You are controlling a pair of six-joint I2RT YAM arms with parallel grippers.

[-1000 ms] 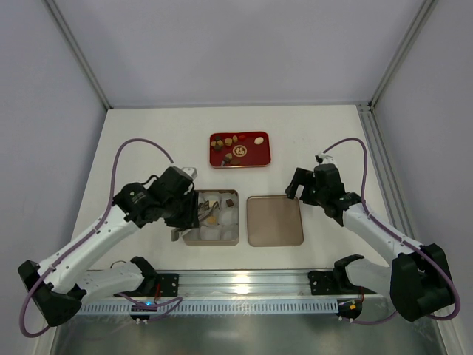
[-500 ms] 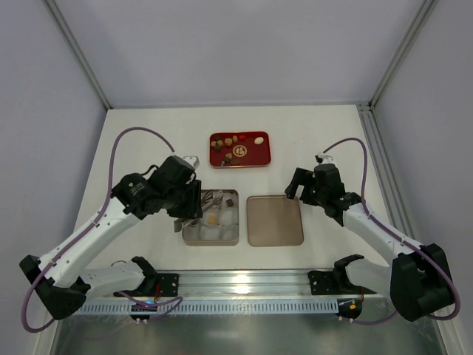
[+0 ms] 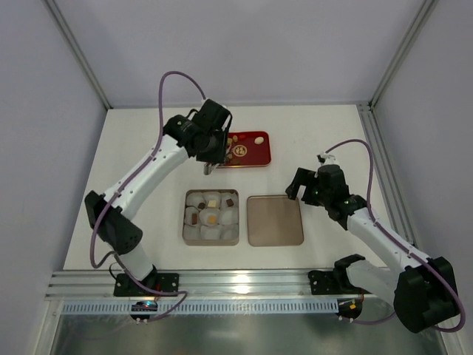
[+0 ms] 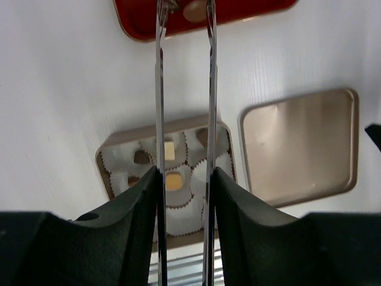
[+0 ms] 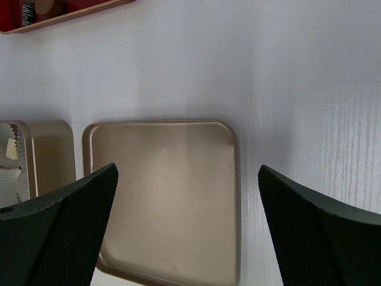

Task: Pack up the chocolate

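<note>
So far, your tin (image 3: 211,238) holds five chocolates (image 3: 211,218) in paper cups; several wait on the far red tray (image 3: 255,151). Your left claw (image 4: 184,7), narrow, tweezers there; right claw (image 5: 187,196) wide, idle.

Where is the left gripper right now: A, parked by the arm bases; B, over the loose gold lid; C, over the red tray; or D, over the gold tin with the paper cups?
C: the left gripper hangs at the near left edge of the red tray, well behind the tin and lid.
</note>
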